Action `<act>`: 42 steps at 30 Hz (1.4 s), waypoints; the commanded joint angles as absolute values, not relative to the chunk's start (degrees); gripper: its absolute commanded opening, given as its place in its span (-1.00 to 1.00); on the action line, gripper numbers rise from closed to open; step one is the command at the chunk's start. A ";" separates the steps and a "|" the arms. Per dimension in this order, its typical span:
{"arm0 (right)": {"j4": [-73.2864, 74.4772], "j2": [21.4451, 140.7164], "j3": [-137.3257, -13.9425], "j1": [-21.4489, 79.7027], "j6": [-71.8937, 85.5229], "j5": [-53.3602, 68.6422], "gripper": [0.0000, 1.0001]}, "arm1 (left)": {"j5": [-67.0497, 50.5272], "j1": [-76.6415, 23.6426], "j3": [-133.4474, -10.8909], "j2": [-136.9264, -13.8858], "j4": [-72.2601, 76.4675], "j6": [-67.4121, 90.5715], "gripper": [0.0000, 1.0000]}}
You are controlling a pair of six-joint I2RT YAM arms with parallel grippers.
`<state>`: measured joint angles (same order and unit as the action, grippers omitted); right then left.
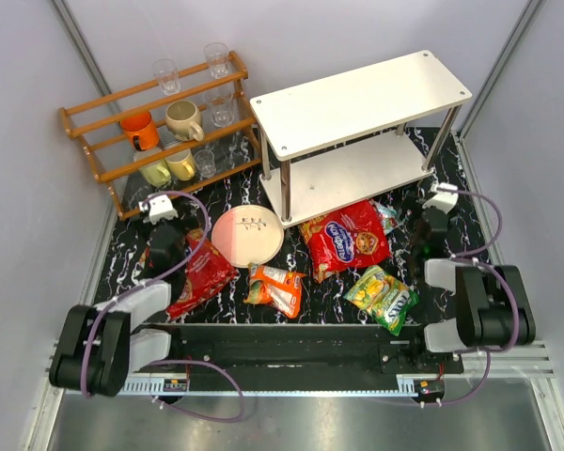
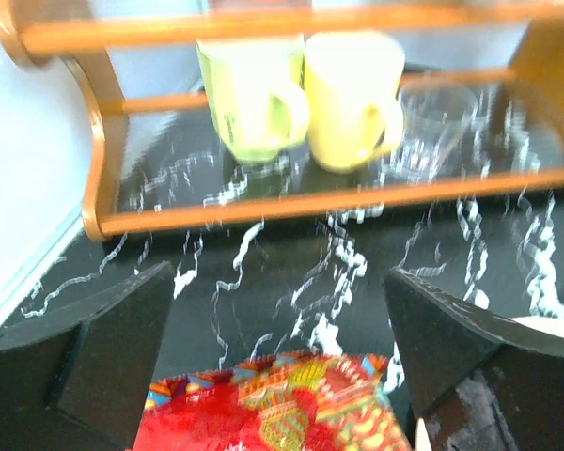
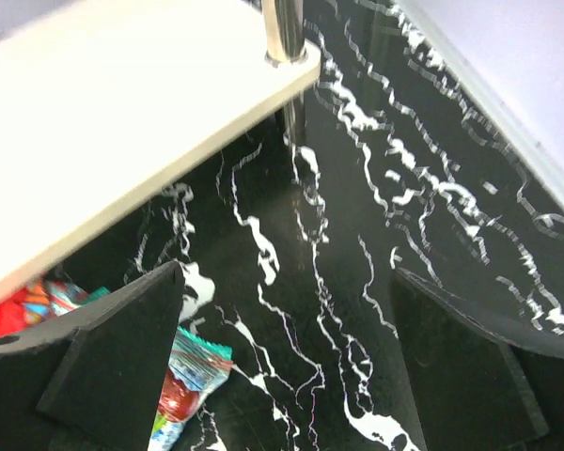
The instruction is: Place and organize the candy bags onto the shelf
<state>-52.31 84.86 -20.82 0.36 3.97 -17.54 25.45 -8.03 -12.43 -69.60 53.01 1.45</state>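
The left gripper (image 2: 282, 352) and right gripper (image 3: 287, 366) are held wide open and empty, while candy bags (image 1: 345, 239) are scattered on the near side of the white shelf (image 1: 357, 99).

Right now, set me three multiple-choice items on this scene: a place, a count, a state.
1. Where on the table is the pink plate? A. far right corner B. between the left red bag and the middle red bag C. near left edge
2. How many mugs stand in the wooden rack? A. one B. four C. nine
3. How are the left fingers and the right fingers? A. wide open, empty B. shut on a bag C. shut on a mug
Answers: 1 B, a red bag lies either side of it; 2 B, one orange, one cream, two yellow-green; 3 A, each pair stands apart, gripping nothing.
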 commanded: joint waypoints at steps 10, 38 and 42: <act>-2.82 57.06 -38.41 0.35 24.94 -7.71 0.99 | 25.78 -11.60 -43.06 -58.45 -7.81 30.14 0.98; 0.98 62.66 -23.56 0.35 44.47 12.48 0.92 | 5.19 -26.63 -30.94 -39.20 -13.80 37.97 0.98; -2.63 65.73 -23.38 0.35 43.86 15.64 -0.63 | 5.01 -26.72 -30.32 -39.55 -13.01 38.06 0.98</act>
